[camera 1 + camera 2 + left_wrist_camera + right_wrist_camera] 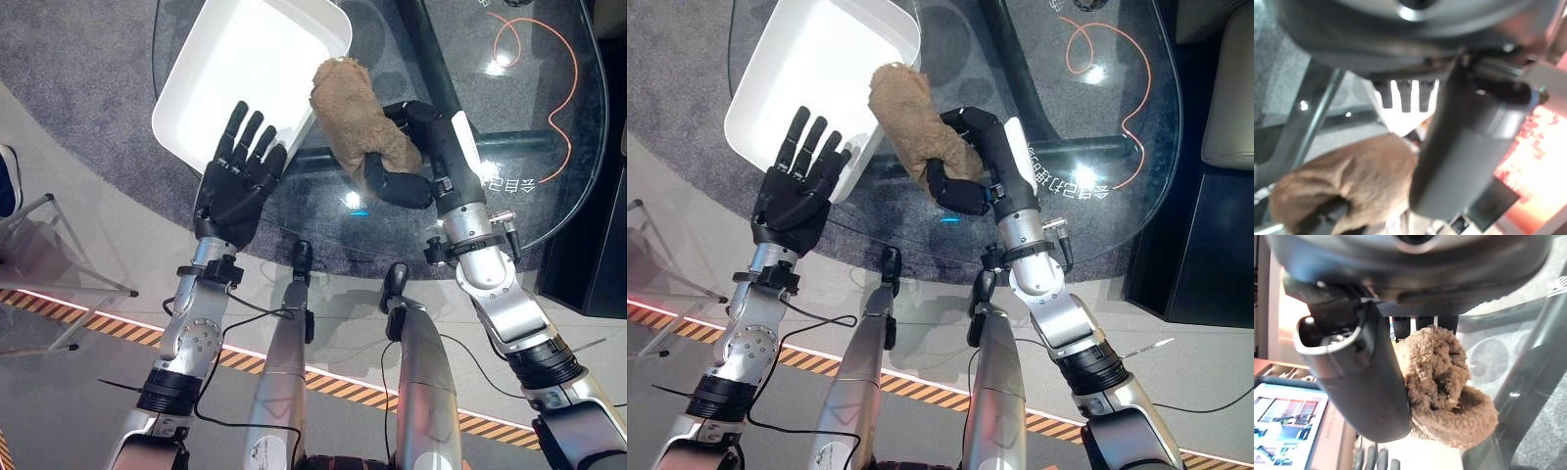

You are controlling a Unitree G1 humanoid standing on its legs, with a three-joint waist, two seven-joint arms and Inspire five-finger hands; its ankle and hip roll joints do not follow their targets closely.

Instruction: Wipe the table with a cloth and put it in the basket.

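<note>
Right hand (416,147), at the frame's centre, curls its fingers and thumb round a fuzzy brown cloth (353,113), bunched into a roll above the glass surface (529,98). Left hand (240,171), fingers straight and spread, moves above the white rectangular basket's (196,78) rim at upper left.

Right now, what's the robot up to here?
The right hand is curled round a brown cloth, holding it over the glass table beside the rim of the white basket. The cloth is not in the basket yet. The left hand is open, fingers straight, moving above the basket's near edge and holding nothing.
</note>
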